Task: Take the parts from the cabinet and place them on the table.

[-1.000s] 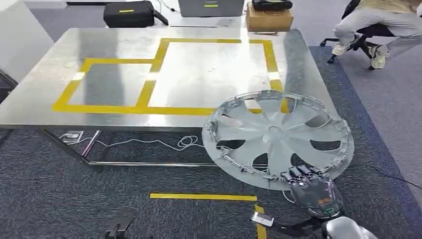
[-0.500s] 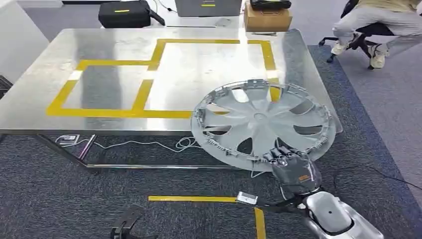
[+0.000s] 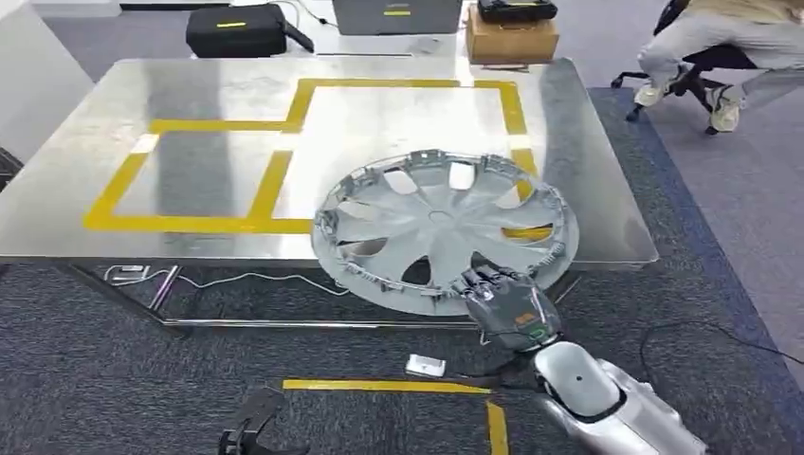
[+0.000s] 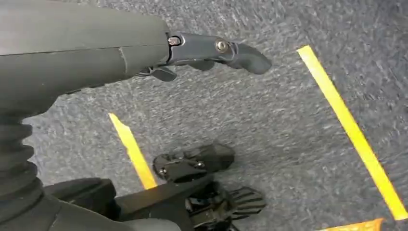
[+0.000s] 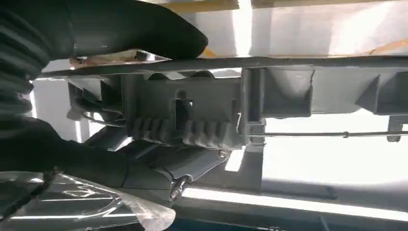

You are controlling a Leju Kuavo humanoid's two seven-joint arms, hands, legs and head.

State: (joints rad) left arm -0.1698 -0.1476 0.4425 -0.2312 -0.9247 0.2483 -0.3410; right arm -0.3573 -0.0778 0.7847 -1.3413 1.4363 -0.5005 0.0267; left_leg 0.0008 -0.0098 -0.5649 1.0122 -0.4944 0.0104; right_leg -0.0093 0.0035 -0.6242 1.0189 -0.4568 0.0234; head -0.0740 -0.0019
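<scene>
So we're at the drop-off step. The right hand (image 3: 507, 305) has the hubcap (image 3: 441, 227) by its near rim, fingers wrapped over the edge, and the cap hangs over the bench's (image 3: 114, 204) near edge toward the right corner. Far half is above the steel, near half sticks out past the edge over the carpet (image 3: 95, 379). Can't tell from here whether the far rim is touching the top or floating just above it.

My read on the next move: push it further in so most of the cap sits over the bench, level it, lower, then let go. Release it where it is and I'd bet it tips off the edge. The yellow tape (image 3: 284, 171) boxes look like the target, and the cap overlaps the near right corner of the bigger one.

The cap is silver-grey plastic, round, shallow dish shape, swoopy spokes with open slots. From the wrist cam its rim (image 5: 269, 96) is all moulded ribs and clips plus a thin wire ring, so decent grip. The bench top is brushed steel, shiny, probably slippery.

Left hand (image 4: 211, 53) hangs down by the floor, fingers loose, holding nothing.
</scene>
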